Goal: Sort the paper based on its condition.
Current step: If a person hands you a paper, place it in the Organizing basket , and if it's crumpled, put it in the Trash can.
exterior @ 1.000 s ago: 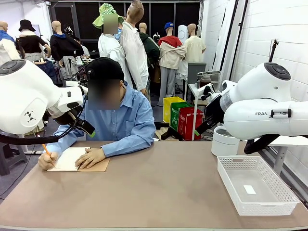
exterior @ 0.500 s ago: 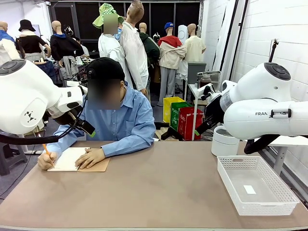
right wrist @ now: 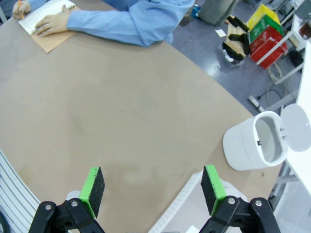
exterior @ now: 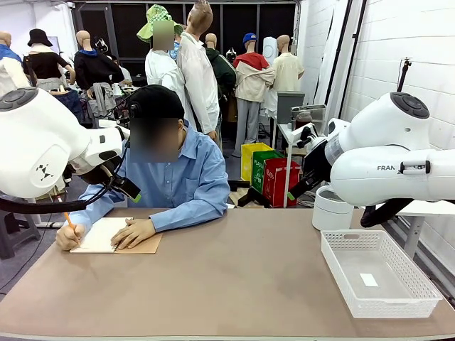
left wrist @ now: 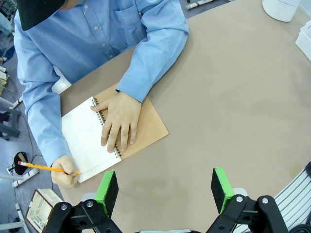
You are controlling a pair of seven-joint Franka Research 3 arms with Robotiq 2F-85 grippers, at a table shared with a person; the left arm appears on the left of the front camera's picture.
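Note:
No loose paper is in view. At the far left of the table a person writes with an orange pencil [left wrist: 46,168] on the white top page [left wrist: 87,133] of a spiral notebook [exterior: 106,234] with a brown cover [left wrist: 148,131]. The person's other hand [left wrist: 119,121] lies flat across the spiral. My left gripper [left wrist: 165,187] hangs open high above the table, just beside the notebook, with nothing between its green pads. Over the right half of the table my right gripper [right wrist: 153,187] is also open and holds nothing; the notebook [right wrist: 48,12] lies far from it.
A white mesh basket [exterior: 334,266] stands at the right front with a small white tag [exterior: 369,280] inside. A white lidded bin [exterior: 332,207], its lid up [right wrist: 296,128], sits behind it at the table's right edge. Both white arms [exterior: 43,142] [exterior: 398,156] are raised.

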